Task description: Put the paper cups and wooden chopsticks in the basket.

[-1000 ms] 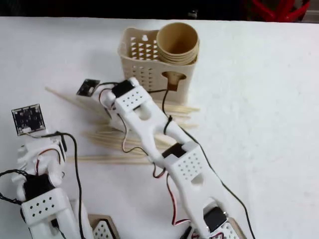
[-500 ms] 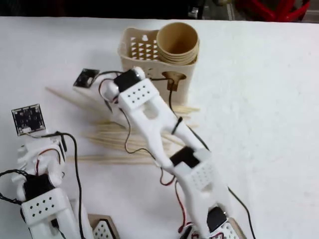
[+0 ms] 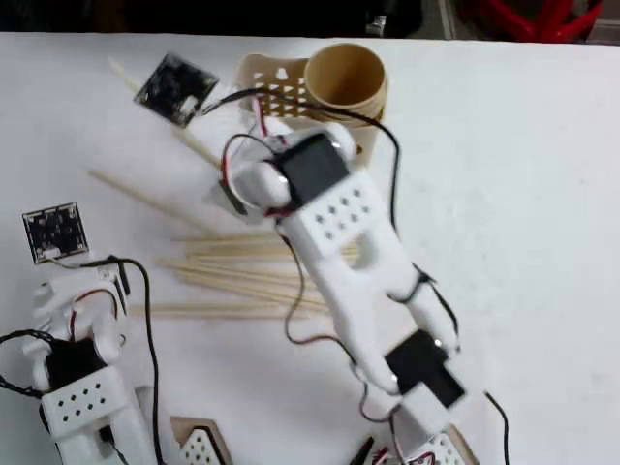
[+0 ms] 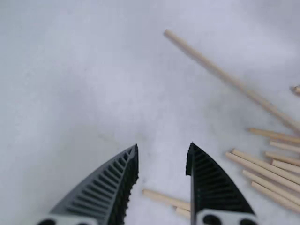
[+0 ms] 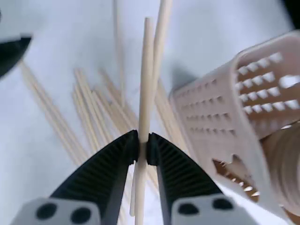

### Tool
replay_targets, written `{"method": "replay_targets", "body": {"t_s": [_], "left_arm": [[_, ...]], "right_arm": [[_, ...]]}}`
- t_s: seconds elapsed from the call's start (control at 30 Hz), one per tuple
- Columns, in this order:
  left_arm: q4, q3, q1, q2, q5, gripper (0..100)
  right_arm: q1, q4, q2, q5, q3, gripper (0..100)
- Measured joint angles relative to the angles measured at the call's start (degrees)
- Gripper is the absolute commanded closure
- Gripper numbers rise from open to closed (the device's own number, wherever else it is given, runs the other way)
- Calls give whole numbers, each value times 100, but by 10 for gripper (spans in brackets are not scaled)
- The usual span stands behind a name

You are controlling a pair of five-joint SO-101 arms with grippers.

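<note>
i see my right claw (image 5: 143, 140) pinching two chopsticks (image 5: 146, 61), basket (image 5: 220, 117) just beside it; my left claw (image 4: 161, 157) is spread, loose chopsticks (image 4: 276, 136) beside it.

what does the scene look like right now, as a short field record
right gripper: shut on two chopsticks, beside the basket
left gripper: open, over the table, near the loose chopsticks
paper cups: stacked inside the basket
loose chopsticks: scattered on the table in front of the basket
</note>
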Motion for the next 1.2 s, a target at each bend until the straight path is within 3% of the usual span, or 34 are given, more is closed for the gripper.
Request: {"method": "replay_targets", "body": {"t_s": [0.23, 0.6, 0.87, 1.2], "left_arm": [[0, 0, 0, 0, 0, 819], [0, 0, 0, 0, 0, 819], [0, 0, 0, 0, 0, 819], [0, 0, 0, 0, 0, 819]], "right_arm": [[229, -1319, -598, -176, 0, 980], [633, -3692, -237, -202, 0, 980], [923, -5415, 299, -1073, 0, 980], [1310, -5873, 1310, -1160, 9, 980]]}}
